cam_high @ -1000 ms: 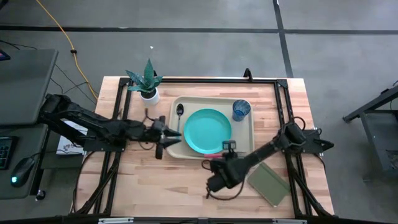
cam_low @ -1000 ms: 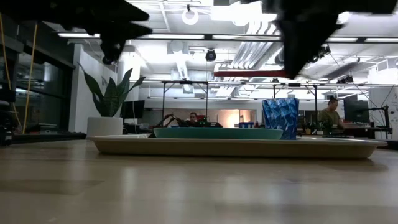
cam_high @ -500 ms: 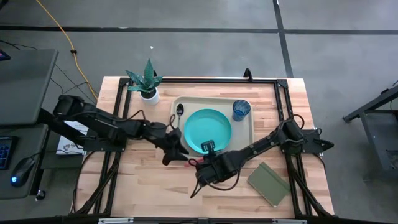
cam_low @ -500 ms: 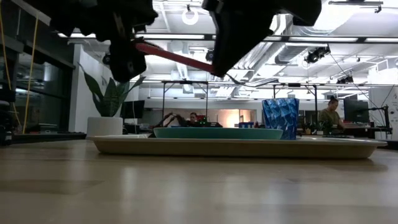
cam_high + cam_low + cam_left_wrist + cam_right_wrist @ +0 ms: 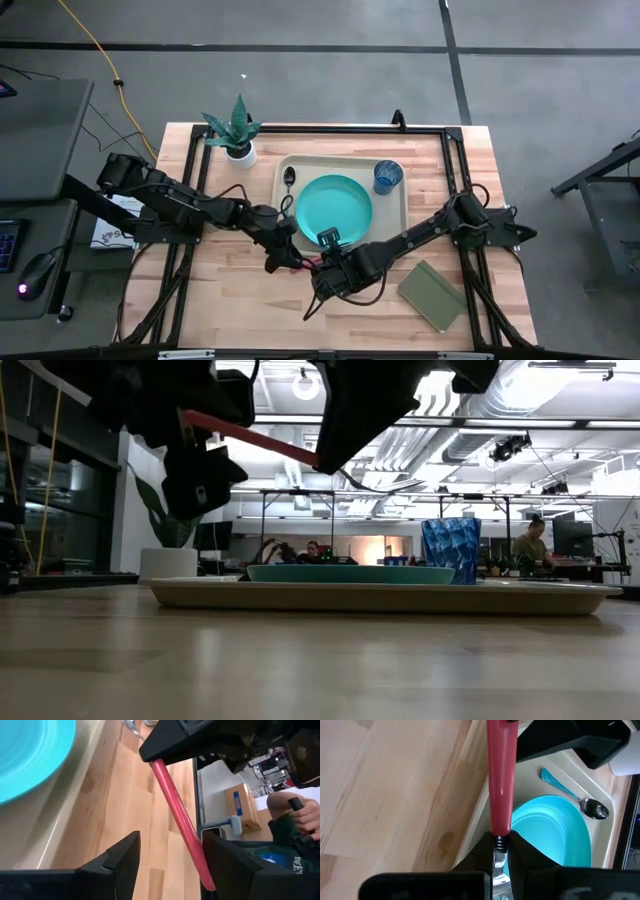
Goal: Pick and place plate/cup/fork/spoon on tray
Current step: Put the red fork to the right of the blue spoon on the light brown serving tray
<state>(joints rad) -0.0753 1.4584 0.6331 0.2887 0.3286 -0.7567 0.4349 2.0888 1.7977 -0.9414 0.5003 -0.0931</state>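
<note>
The fork's red handle [image 5: 305, 262] hangs in the air just off the tray's near left corner, between both grippers. My right gripper [image 5: 499, 855] is shut on it. My left gripper [image 5: 170, 850] is open, with a finger on each side of the handle's free end [image 5: 197, 860]; I cannot tell whether either finger touches it. The teal plate [image 5: 333, 208], the blue cup [image 5: 388, 176] and the blue-handled spoon [image 5: 289, 180] lie on the beige tray [image 5: 396, 228]. My right gripper pinches the fork between its two fingers at the metal neck [image 5: 498, 845], just below the red handle. The fork's metal head shows past the fingers. The fork is lifted clear of the table and slants, its handle end [image 5: 200, 418] higher and toward the left gripper.
A white pot with a green plant [image 5: 237, 135] stands at the far left of the tray. An olive notebook [image 5: 432, 295] lies at the near right. Bare wood shows along the near edge. A person's hand [image 5: 290, 815] shows beyond the table.
My right gripper has carried the fork toward the table's left, and the fork now slants with its handle end raised. My left gripper has gone toward the near edge and the right, up to the fork's handle end.
</note>
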